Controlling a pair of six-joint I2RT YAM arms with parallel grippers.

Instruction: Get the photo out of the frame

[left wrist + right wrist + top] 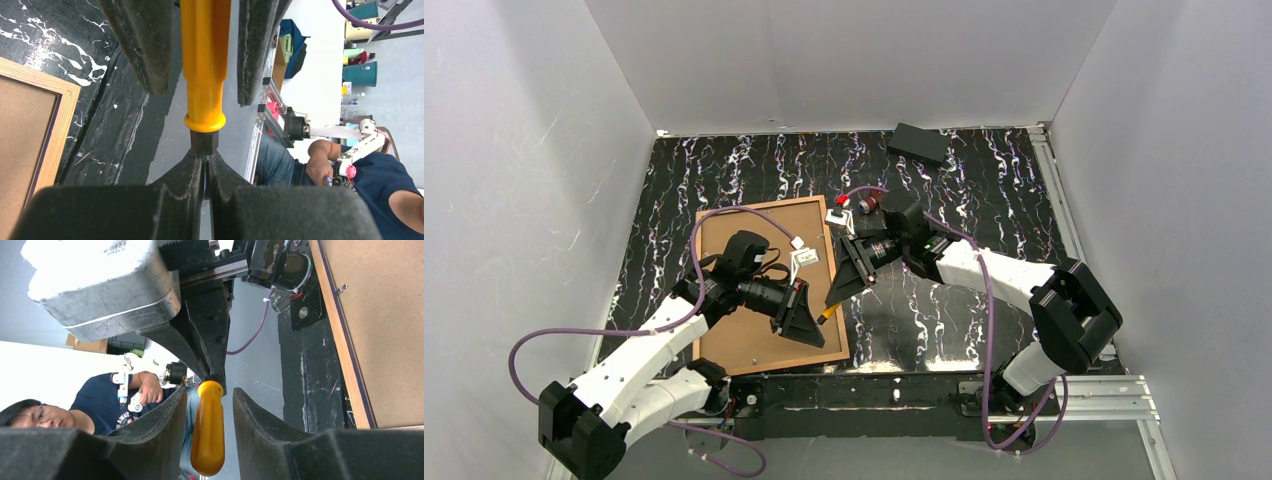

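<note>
The photo lies face down on the table, its plain brown board back (pixel 754 265) up; the print is hidden. The frame (pixel 348 342) shows as a thin dark navy line inside a light wood rim. My left gripper (pixel 820 322) is over the board's near right corner, shut on the black shaft of a yellow-handled screwdriver (pixel 829 312). In the left wrist view its fingers (pixel 187 175) pinch the shaft below the handle (pixel 205 60). My right gripper (pixel 835 297) is open, its fingers (pixel 165 415) either side of the handle (pixel 209 435) without touching it.
A small black block (pixel 919 143) lies at the back of the dark marbled table (pixel 984 190). A metal clip (pixel 341 288) sits on the board's edge. White walls close three sides. A person (pixel 100 405) sits beyond the near edge.
</note>
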